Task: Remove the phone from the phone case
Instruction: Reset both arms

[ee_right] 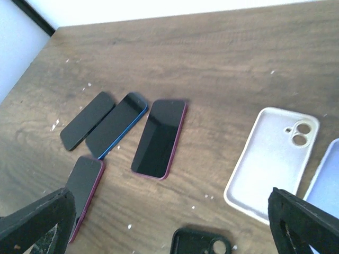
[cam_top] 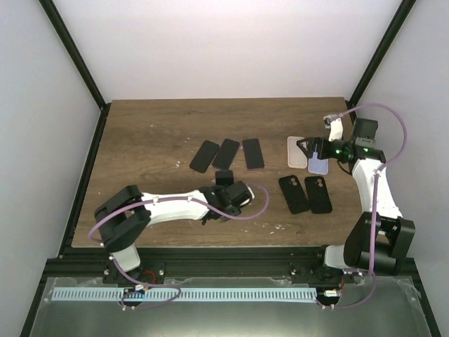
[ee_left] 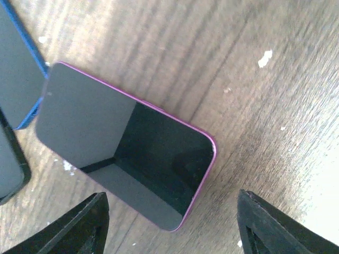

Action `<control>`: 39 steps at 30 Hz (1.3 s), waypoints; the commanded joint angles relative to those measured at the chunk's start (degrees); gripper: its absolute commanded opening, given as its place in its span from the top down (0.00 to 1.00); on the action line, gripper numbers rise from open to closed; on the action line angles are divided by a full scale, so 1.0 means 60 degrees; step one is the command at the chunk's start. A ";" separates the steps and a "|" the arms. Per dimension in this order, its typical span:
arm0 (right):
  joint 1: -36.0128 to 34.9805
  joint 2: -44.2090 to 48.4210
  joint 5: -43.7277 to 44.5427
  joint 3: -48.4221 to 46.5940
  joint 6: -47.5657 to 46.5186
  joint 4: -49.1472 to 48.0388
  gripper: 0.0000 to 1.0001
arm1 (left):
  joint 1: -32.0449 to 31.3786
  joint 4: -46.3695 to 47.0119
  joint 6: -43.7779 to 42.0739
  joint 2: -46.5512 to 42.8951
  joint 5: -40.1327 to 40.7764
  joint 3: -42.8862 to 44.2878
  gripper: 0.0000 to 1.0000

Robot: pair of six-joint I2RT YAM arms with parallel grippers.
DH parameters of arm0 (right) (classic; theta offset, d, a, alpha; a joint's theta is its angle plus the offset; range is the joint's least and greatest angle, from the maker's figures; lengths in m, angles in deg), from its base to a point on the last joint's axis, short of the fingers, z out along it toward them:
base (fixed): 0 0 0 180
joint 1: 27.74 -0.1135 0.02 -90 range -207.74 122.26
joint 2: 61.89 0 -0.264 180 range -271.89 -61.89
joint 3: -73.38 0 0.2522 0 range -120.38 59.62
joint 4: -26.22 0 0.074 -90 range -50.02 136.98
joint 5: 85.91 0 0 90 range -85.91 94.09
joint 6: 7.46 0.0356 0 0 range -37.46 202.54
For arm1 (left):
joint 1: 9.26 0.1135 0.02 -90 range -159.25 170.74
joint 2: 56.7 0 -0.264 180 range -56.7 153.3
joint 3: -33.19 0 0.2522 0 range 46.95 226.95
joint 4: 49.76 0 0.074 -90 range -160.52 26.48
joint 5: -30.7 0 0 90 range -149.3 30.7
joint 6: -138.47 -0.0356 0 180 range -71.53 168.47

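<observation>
**Left claw** (ee_left: 172,194), wrist view. My two fingers (ee_left: 79,227) stand wide apart at the lower edge and hold nothing. Just beyond them, face up on the wooden table (ee_left: 254,95), lies the magenta-rimmed phone (ee_left: 124,145). Its near corner falls between the fingers, and neither finger touches it. At its far left corner lies a blue-rimmed phone (ee_left: 18,79), touching it. A dark-edged phone (ee_left: 8,164) is cut off by the left border.

**Right claw** (ee_right: 169,196), wrist view. My fingers are spread even wider, one in each bottom corner, and they hold nothing.
- Nearest, between the fingers, shows the top of a black case (ee_right: 201,246) with its camera hole.
- To the left, partly behind my finger, lies a reddish-rimmed phone (ee_right: 85,185).
- To the right lies a white case (ee_right: 270,161), its camera cut-out at the far end. Just beside it is the edge of a lavender case (ee_right: 328,174).
- Farther off, three phones lie side by side, all face up: a black phone (ee_right: 87,120), the blue-rimmed phone, and a magenta-edged phone (ee_right: 159,138).

I cannot tell which of the two coloured-rim phones in this view is the one before my left claw.

**Top view.** My left claw reaches to mid-table, just short of the row of three phones. My right claw hangs over the lavender case at the right side.
</observation>
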 commanded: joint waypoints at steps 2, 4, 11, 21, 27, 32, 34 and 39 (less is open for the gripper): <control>0.0057 0.0018 0.0873 -0.0730 0.0508 -0.0404 0.00 | 0.0254 -0.0154 0.0313 -0.1211 -0.0999 -0.0003 0.31; 0.0063 -0.0029 0.0984 -0.1009 0.0520 -0.0232 0.00 | 0.0304 -0.0192 0.0334 -0.1516 -0.1231 0.0010 0.28; 0.0058 0.0526 0.1061 -0.1142 0.0676 -0.0596 0.00 | 0.0557 -0.0443 0.0569 -0.2317 -0.1819 0.0416 0.22; 0.0062 0.0472 0.0945 -0.1872 0.0997 -0.0306 0.00 | 0.1908 -0.0409 0.1429 -0.3670 -0.2973 0.0554 0.21; 0.0057 0.0658 0.1467 -0.1977 0.1293 -0.0749 0.00 | 0.3524 -0.0462 0.2507 -0.4864 -0.2951 0.0409 0.19; 0.0054 0.0902 0.1556 -0.2337 0.1242 -0.1044 0.00 | 0.5205 -0.0848 0.2937 -0.5520 -0.2616 0.0616 0.16; 0.0055 0.1146 0.1093 -0.2100 0.0999 -0.1331 0.00 | 0.5379 -0.1116 0.2963 -0.5456 -0.2047 0.0806 0.16; 0.0056 0.1273 0.1265 -0.1813 0.1354 -0.1471 0.00 | 0.5392 -0.1288 0.3351 -0.5238 -0.1202 0.0954 0.16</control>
